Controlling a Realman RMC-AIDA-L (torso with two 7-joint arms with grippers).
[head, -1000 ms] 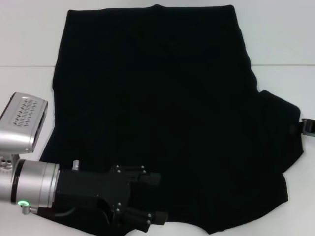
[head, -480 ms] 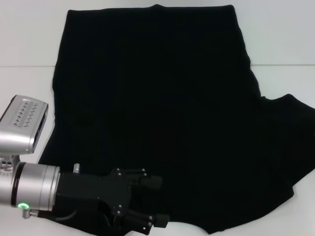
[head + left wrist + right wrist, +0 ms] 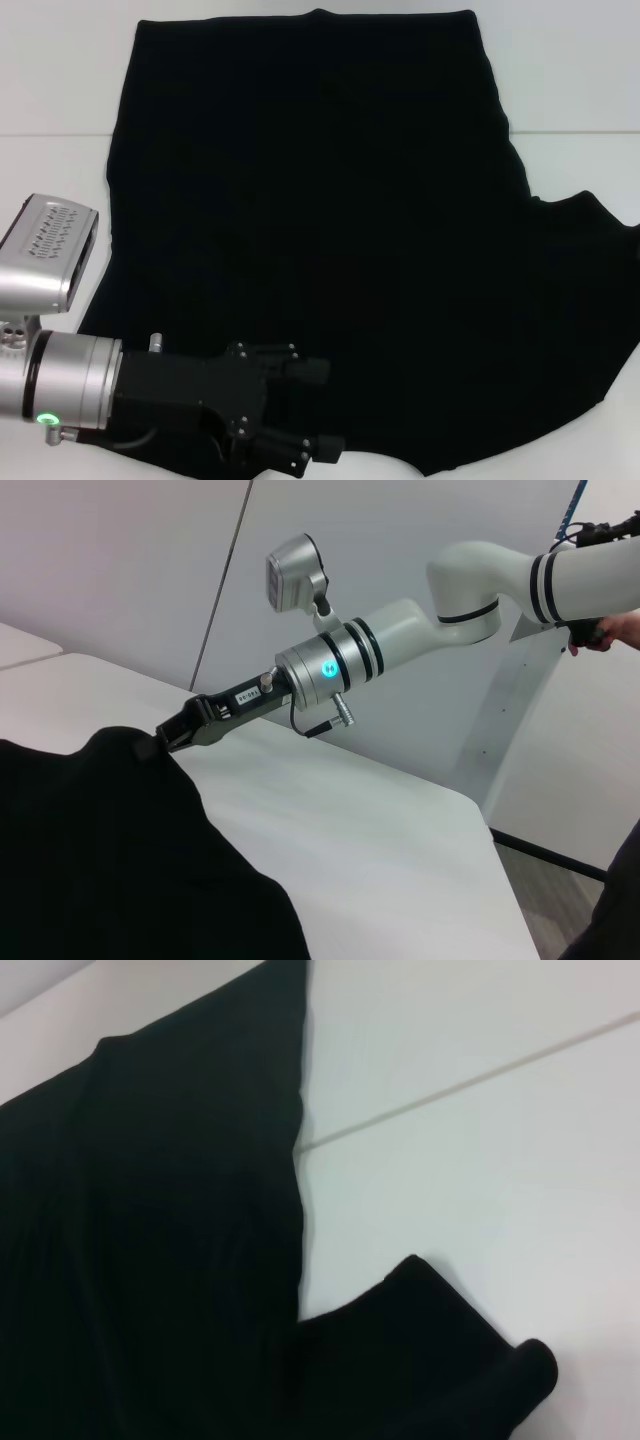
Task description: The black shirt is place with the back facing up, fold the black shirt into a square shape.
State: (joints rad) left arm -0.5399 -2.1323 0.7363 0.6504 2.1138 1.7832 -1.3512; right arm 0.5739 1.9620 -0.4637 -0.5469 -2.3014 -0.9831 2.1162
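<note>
Lying flat with its plain side up for folding, the black shirt (image 3: pixel 320 230) has its three-o'clock sleeve pinched by the right gripper (image 3: pixel 163 738), while the left gripper (image 3: pixel 315 410) hovers spread apart at seven o'clock.

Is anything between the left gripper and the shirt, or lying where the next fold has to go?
Nothing visible. The left gripper is open, right over the shirt's near edge. The right gripper is shut on the sleeve at the shirt's right side. Only bare table surrounds the cloth.
</note>
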